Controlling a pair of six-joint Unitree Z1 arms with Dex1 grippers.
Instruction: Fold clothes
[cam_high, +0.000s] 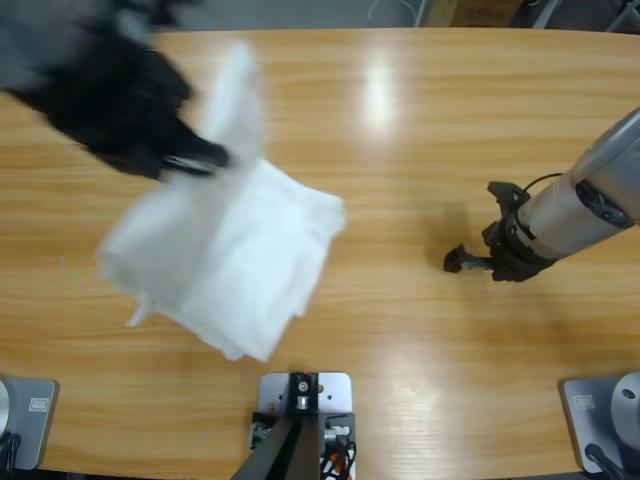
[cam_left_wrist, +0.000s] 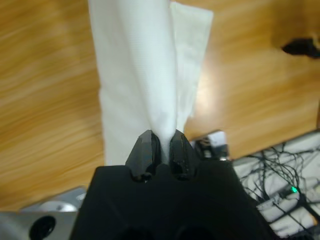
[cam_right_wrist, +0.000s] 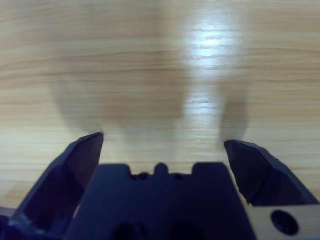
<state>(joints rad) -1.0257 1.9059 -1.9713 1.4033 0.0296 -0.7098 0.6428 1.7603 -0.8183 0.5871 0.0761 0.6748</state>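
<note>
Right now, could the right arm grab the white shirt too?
Probably yes. The right gripper has open, empty jaws, and only bare table lies between it and the T-shirt, which the left gripper holds. It would need to reach across.

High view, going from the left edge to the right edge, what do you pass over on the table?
Left tool, shut on the lifted edge of the white T-shirt → bare stretch of wooden table → right tool, open and empty, on its silver arm.

White T-shirt (cam_high: 225, 265) — folded, one edge lifted.
</note>
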